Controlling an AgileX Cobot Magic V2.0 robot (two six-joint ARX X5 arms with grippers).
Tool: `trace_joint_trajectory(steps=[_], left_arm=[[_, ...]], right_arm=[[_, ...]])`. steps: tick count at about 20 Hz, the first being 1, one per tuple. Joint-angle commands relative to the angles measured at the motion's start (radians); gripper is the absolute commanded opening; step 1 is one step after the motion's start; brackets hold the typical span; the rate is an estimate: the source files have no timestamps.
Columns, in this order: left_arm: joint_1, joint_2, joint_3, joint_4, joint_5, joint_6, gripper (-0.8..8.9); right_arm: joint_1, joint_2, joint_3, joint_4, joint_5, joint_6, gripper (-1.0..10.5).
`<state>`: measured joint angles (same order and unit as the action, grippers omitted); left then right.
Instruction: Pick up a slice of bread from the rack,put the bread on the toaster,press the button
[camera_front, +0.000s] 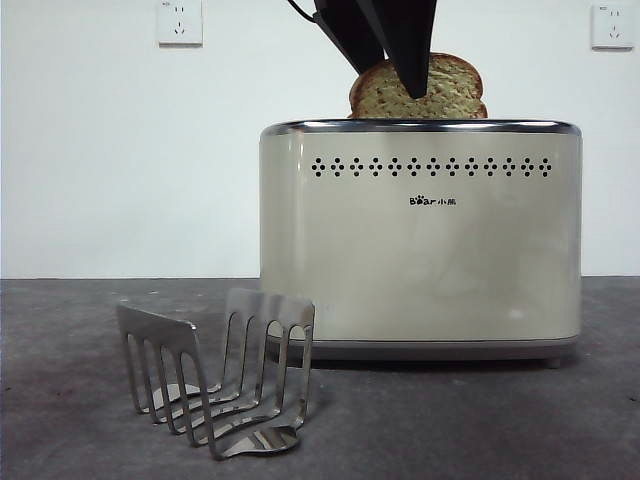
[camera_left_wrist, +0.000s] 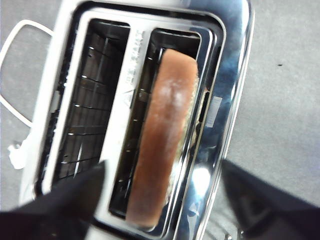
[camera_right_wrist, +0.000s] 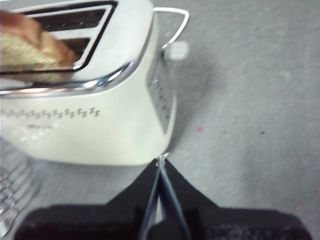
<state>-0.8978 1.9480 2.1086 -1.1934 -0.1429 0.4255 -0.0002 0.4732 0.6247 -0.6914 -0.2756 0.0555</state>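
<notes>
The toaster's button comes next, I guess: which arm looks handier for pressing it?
Probably the right. Its shut gripper is held up off to the toaster's side with the controls. The left gripper hangs open above the slot, straddling the slice of bread.

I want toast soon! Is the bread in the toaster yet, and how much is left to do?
The rack has no bread in it, and the slice of bread stands in one slot of the toaster, its top poking out. The left gripper is open above it, jaws either side. The right gripper, shut, waits by the toaster's end. The bread isn't down, so pressing the button looks left.
</notes>
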Motion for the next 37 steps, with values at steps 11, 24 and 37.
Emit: trace_joint_trajectory(steps=[11,24,37], left_arm=[[0.004,-0.425,-0.007,-0.124,0.023,-0.325,-0.08],[0.005,-0.683,-0.007,-0.126,0.137,-0.452,-0.08],[0.005,-0.702,-0.007,-0.126,0.150,-0.458,-0.08]], right_arm=[[-0.009,0.527,0.298,0.062,-0.103,0.054,-0.1],[-0.205,1.180,0.600,0.032,-0.761,0.047,-0.1],[-0.203,1.276,0.600,0.009,-0.700,0.010,-0.1]])
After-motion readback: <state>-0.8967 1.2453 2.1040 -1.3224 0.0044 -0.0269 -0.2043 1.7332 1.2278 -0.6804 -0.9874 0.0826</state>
